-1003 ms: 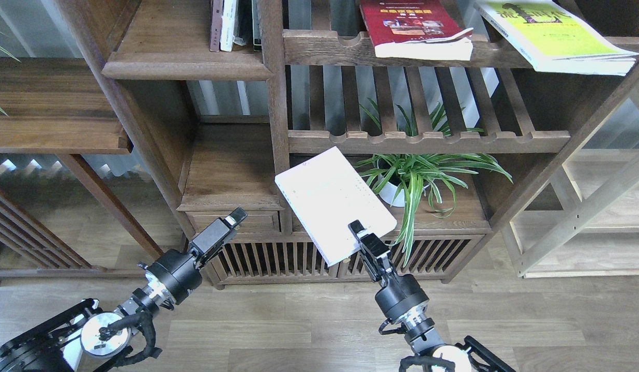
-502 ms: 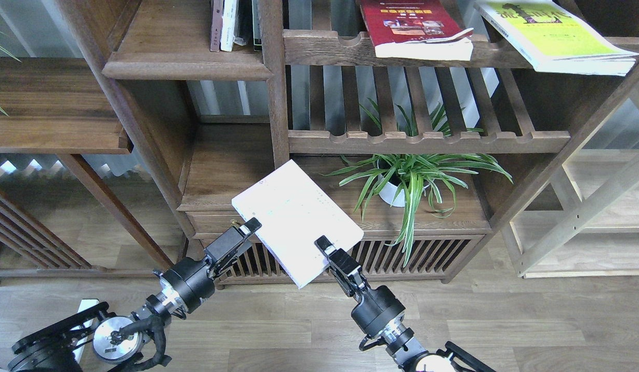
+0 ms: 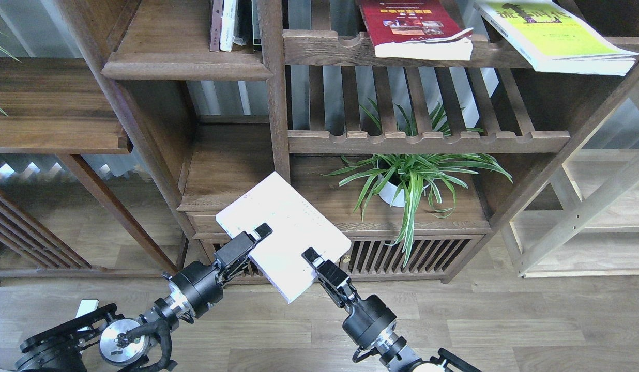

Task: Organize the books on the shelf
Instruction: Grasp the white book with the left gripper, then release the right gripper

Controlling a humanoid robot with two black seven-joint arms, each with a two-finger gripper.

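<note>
Books of the task stand in two places. The pale book (image 3: 283, 235) is held in the air at lower centre of the frame, cover up and turned diagonally, in front of the low cabinet and clear of every board. The dark red book (image 3: 412, 28) and the yellow-green book (image 3: 552, 33) lie flat on the slatted rack at upper right, both overhanging its scalloped front rail. The shelf (image 3: 185, 57), a solid dark board with a moulded lip, is at upper left, with a few narrow upright volumes (image 3: 231, 23) at its right end near the front lip and bare board to the left of them.

The right gripper (image 3: 310, 257) is clamped on the pale book's near edge, right of centre. The left gripper (image 3: 262, 231) reaches over the book's near-left edge; one finger shows on the cover, but whether it grips cannot be told.

Handling, as judged: the book is a thin paperback, light, and it keeps flat in this hold, so it appears stiff enough for a single edge grip. The cover looks smooth and could slide between pads if tilted steeply. A grip near the spine or well in from an edge should limit sagging and page splay; a corner pinch would likely bend it. Two holds on adjoining edges would allow it to be turned upright for the shelf.

A potted plant (image 3: 407, 175) stands in the compartment right of the book, well apart from it.
</note>
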